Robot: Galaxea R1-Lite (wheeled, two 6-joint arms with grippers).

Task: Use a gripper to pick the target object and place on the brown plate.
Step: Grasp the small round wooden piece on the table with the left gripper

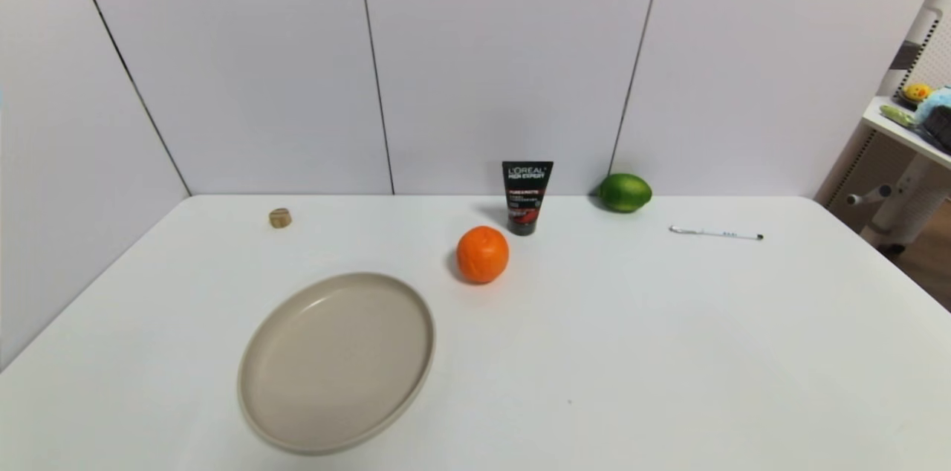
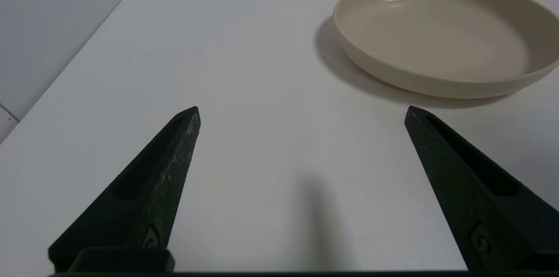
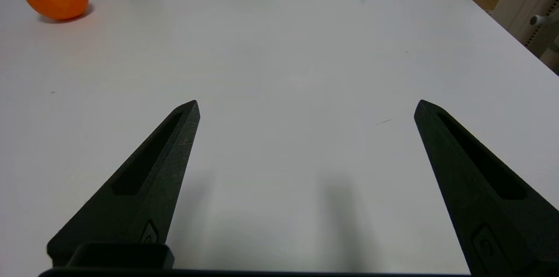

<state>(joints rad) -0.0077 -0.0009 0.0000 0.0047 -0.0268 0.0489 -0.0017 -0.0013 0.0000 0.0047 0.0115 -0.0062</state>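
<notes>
White table, all items resting on it. Brown plate sits near-left, nothing in it. Orange just beyond the plate's far-right edge, apart from it; black tube upright behind the orange; lime at the back wall; pen lying flat well to the right.

Target object: small tan knob, far-left of table, well beyond the plate, near the back edge, standing alone.

Neither arm shows in head view. Left gripper hovers low over bare table w/ jaws spread wide, nothing between them; plate to one side ahead, knob far ahead. Right gripper likewise spread wide and unloaded over the right half.

We judge this as step 0: approach not begun. Left arm looks the better pick since the knob is on its side. Next move needs a long forward reach, then narrow centring. The knob's groove orientation we can't make out at this range, prob. irrelevant.
</notes>
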